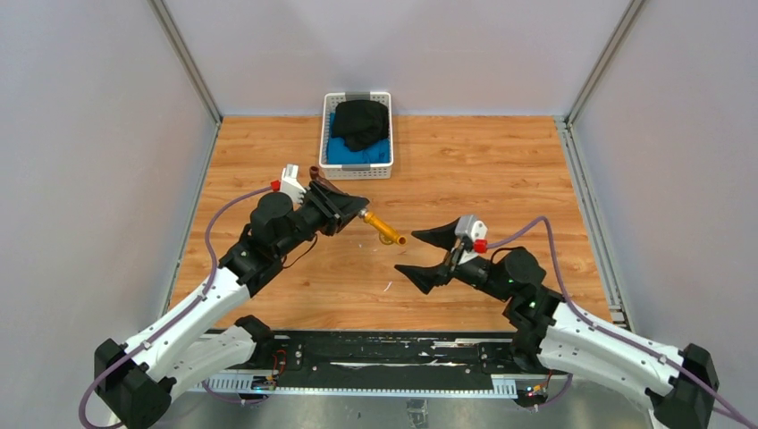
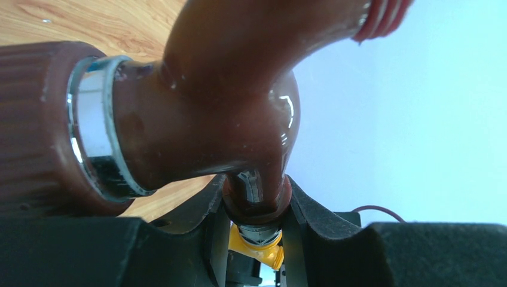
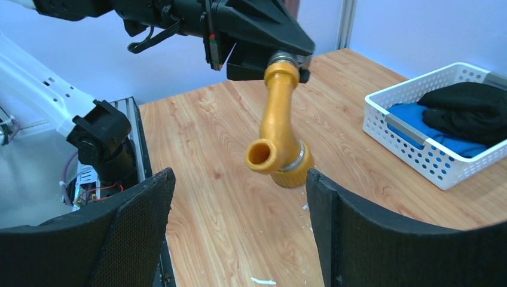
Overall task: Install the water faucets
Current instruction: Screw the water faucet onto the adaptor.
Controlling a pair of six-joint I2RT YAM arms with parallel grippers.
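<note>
L claw [image 1: 356,208] clamped on brown faucet [image 2: 227,113] end, yellow faucet [image 1: 385,230] sticking out front, both above table [image 1: 501,179]. R claw [image 1: 407,253] wide open, near yellow spout, no contact.

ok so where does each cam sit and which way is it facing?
Top: above and behind the robot, looking down at the table; left arm with left end effector and right arm with right end effector show.
Left wrist: on the left arm, looking along its closed fingers at the brown faucet; wall beyond.
Right wrist: on the right arm, looking between its open fingers at the brass faucet, left end effector and basket.
Shared: brass faucet in all three; basket in top and right wrist.
</note>
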